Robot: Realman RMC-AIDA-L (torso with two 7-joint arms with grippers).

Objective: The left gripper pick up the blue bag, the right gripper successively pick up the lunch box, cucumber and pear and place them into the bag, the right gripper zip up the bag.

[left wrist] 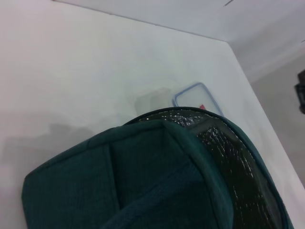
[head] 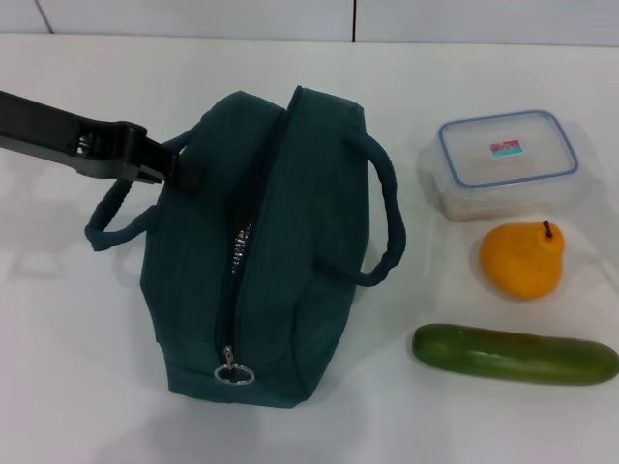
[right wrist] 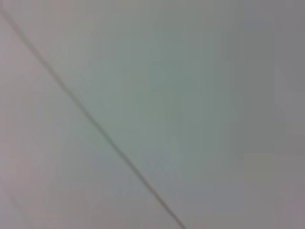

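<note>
Three items wait on the table [head: 77, 387] to the right of the bag [head: 290, 290], none yet packed, so the first step is judged to be in hand: the bag being taken by the left gripper [head: 179, 172].

At the left, the left gripper is seen reaching in from the table's edge, its tip at the bag's left handle [head: 121, 217], near where the handle meets the bag's side. Whether its fingers are clenched on the strap or released cannot be told; the tip is dark against dark fabric. The next move is judged to call for a firm hold on the handle and a lift that keeps the mouth facing up and spread.

In the middle, the bag is standing upright on the table, dark teal, its zipper running along the top and partly parted, with a ring pull [head: 235, 373] at the near end. Shiny dark lining is shown in the left wrist view.

Further right, the lunch box [head: 510, 162] is set farthest back, the pear [head: 523, 259] just before it, and the cucumber [head: 515, 354] nearest, lying crosswise.

The right gripper is not in view.
</note>
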